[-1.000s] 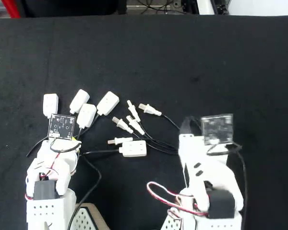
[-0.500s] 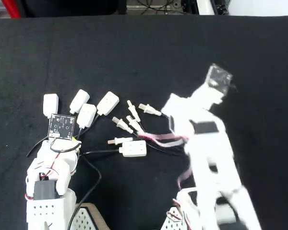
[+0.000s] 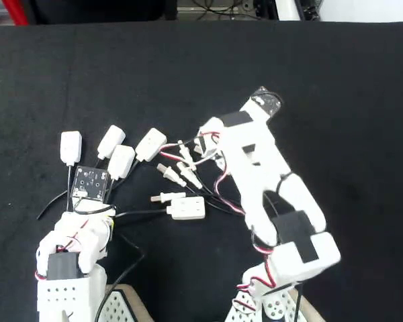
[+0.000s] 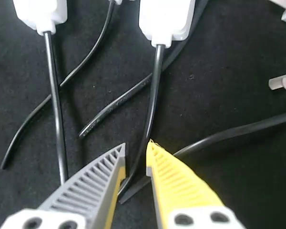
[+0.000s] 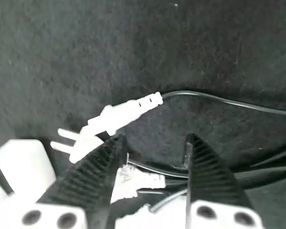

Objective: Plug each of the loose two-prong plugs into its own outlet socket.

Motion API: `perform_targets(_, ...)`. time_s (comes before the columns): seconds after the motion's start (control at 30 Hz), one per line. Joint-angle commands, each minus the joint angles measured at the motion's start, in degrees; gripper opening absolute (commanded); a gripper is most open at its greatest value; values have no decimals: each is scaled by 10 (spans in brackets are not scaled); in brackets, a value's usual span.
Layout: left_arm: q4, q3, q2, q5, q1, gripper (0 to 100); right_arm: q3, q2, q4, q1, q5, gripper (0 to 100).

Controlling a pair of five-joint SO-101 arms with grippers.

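Observation:
Several white sockets lie at the left of the black table, among them one nearest the plugs and one lower down. Loose two-prong plugs are scattered in the middle with black cables. My right gripper hovers over the upper plugs. In the right wrist view its black fingers stand open just short of a white plug lying on the cloth. My left gripper sits low by the sockets, its grey and yellow fingers a narrow gap apart over a black cable.
Black cables cross the cloth between the two arms. A socket block lies beside the right gripper's plug. The far and right parts of the table are bare black cloth.
The right arm has swung from its folded pose out and leftward, ending above the cluster of plugs. The left arm has drawn back slightly.

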Motion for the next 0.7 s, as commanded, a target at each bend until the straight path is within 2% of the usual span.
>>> perform_targets(0.0,4,11,-5,6,-6,84,-33,15,1,27,-36,205)
perform_targets(0.1,4,11,-5,6,-6,84,-51,36,-4,54,-61,205)
perform_targets(0.3,4,11,-5,6,-7,84,-85,85,-8,42,-102,205)
perform_targets(0.67,-4,11,-5,6,-28,84,-107,177,-59,18,-108,201)
